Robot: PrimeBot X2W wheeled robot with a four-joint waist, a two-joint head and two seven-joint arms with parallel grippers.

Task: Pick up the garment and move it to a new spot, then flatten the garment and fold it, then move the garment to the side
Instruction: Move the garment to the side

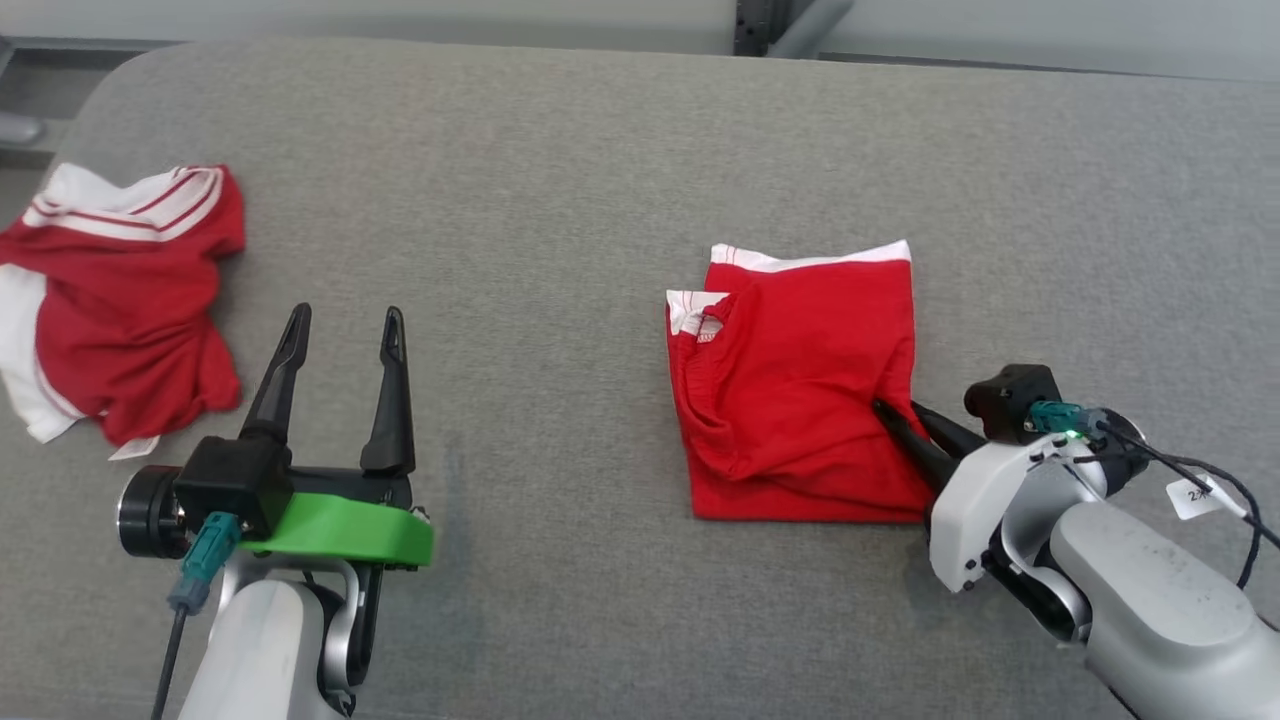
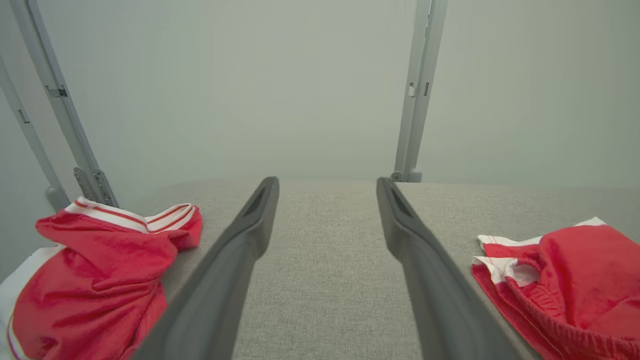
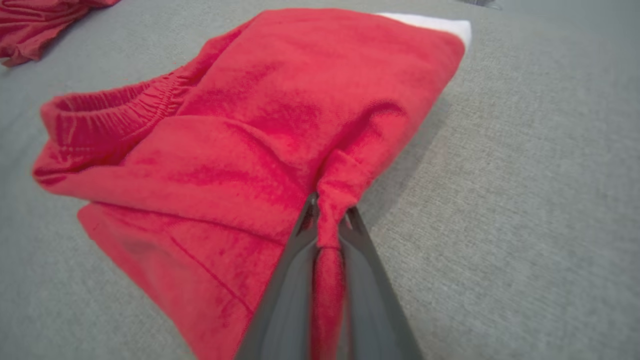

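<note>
- The right gripper (image 3: 330,212) is clenched on a raised fold of the folded red garment (image 3: 280,100); in the right wrist view a narrow ridge of red cloth runs down between its two dark fingers (image 3: 287,280).
- The head view gives the same right gripper (image 1: 888,410) from above. Its fingers reach in low from the right and meet the folded red garment (image 1: 800,380) at its right edge, near the lower corner.
- The rest of that garment seems to lie flat on the grey table (image 1: 560,150), though neither view shows for sure whether the pinched edge is lifted.
- The right wrist view shows a gathered elastic waistband (image 3: 115,105) on the side away from the grip. The head view shows the white hem (image 1: 810,262) along the far edge.
- The left gripper (image 1: 347,325) hovers released, its jaws spread wide and nothing between them, well apart from the folded garment.
- In the left wrist view, the left gripper (image 2: 327,200) frames bare table, with the folded red garment (image 2: 575,280) to its right.
- A crumpled red-and-white garment (image 1: 120,310) lies at the table's left edge, and it also appears on the left of the left wrist view (image 2: 100,275).
- Beyond the table, the left wrist view shows metal posts (image 2: 417,90) against a pale wall.
</note>
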